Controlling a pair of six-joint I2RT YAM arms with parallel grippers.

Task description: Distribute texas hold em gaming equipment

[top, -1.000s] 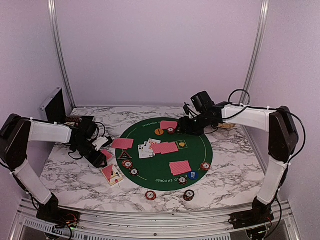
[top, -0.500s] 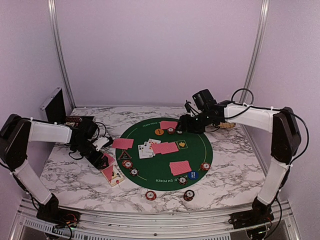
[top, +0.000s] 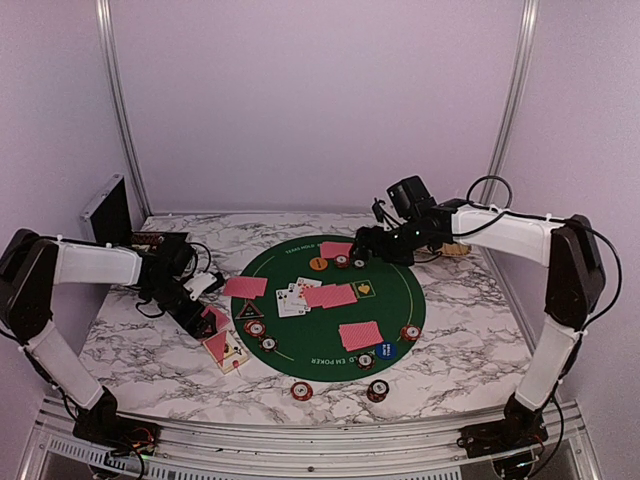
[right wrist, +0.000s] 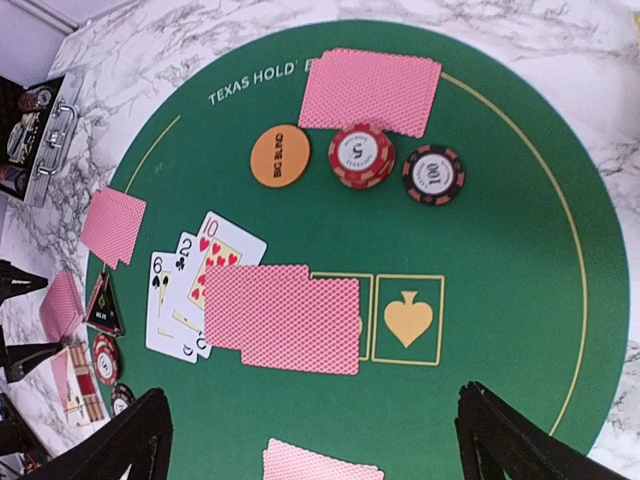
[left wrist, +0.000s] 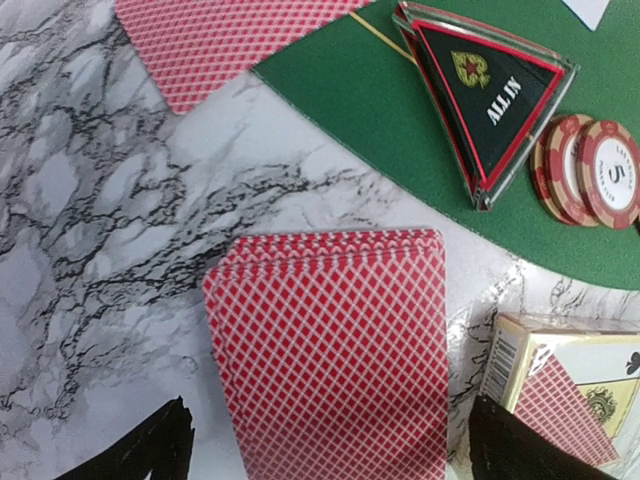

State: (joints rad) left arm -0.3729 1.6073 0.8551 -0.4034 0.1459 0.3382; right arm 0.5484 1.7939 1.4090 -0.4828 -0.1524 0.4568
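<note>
The deal looks far along. On the mat (top: 400, 300) lie a far pair (right wrist: 370, 90) of red-backed cards, a left pair (right wrist: 113, 227) across its left rim and a near pair (top: 360, 335). At its middle, face-up cards (right wrist: 190, 285) lie partly under backed cards (right wrist: 285, 320). The orange button (right wrist: 280, 155), red chips (right wrist: 360, 155) and a dark chip (right wrist: 433, 173) sit beside the far pair. The All In button (left wrist: 490, 90) and more chips (left wrist: 590, 170) sit inside the left rim, and the blue button (top: 385, 350) is at the near rim. A stack (top: 302, 390) and a second stack (top: 377, 390) lie on the marble (top: 450, 350) off the mat's near rim, so they may be left to place; the deck (left wrist: 335, 350) has just been set down. That deck lies flat on the marble just left of the mat, beside the card box (left wrist: 570, 385). It is squarely between the fingers of the left gripper (left wrist: 330, 420), whose jaws stand wide and hold nothing, each finger just beside a long edge. The right gripper (right wrist: 315, 420) hovers above the mat's far side, jaws wide and empty.
</note>
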